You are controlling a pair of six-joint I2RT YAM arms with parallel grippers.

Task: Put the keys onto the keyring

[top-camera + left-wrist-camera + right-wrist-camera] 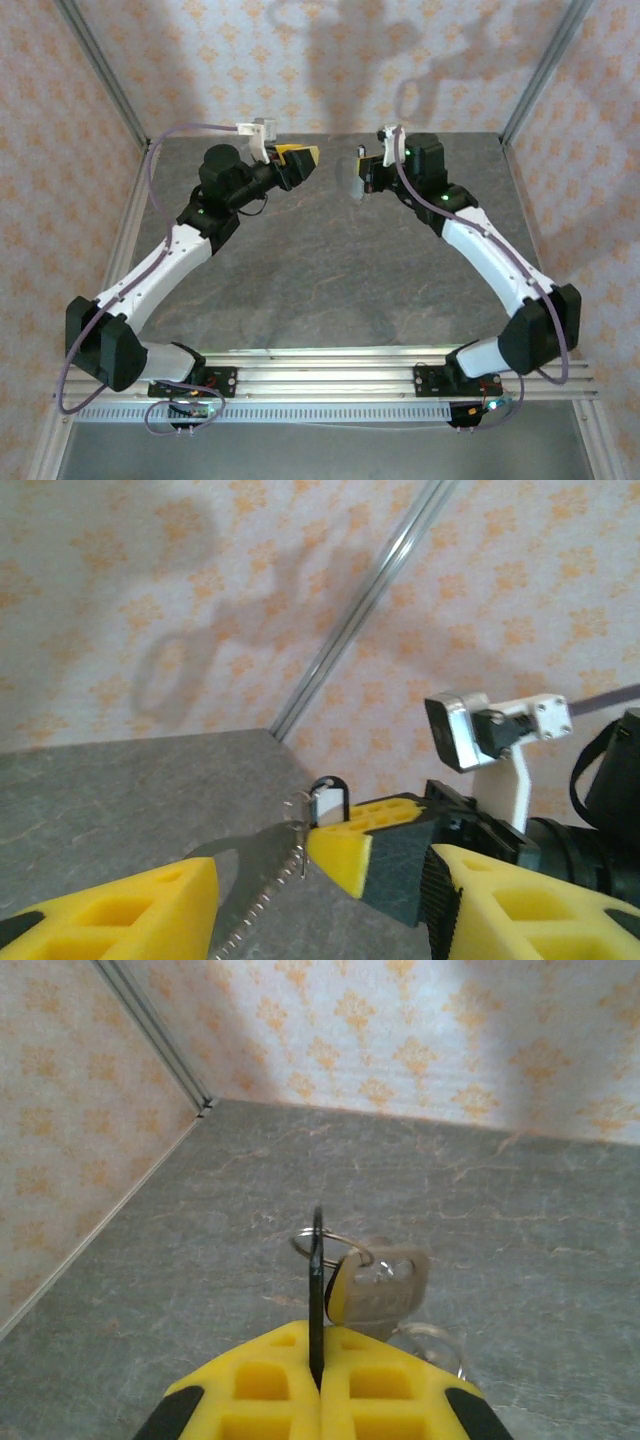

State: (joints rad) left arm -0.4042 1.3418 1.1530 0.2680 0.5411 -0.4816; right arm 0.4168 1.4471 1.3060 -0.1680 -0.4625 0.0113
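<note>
My right gripper point(320, 1350) is shut on a thin black tag point(317, 1270), seen edge-on and held up above the table. A thin wire keyring point(331, 1244) passes through the tag's top. A silvery grey key point(380, 1285) hangs on that ring, right of the tag. In the left wrist view the black-rimmed tag point(328, 800), the keyring point(296, 806) and a bead chain point(262, 900) hanging from it sit ahead of my left gripper point(320, 900), whose jaws are open and hold nothing. From above, the left gripper point(300, 156) faces the right gripper point(361, 166) across a small gap.
Dark grey stone-patterned table point(320, 270) with patterned walls on three sides and metal corner posts point(540, 70). The right wrist camera point(470, 730) sits behind my right fingers. A second pale loop point(432, 1345) hangs under the key.
</note>
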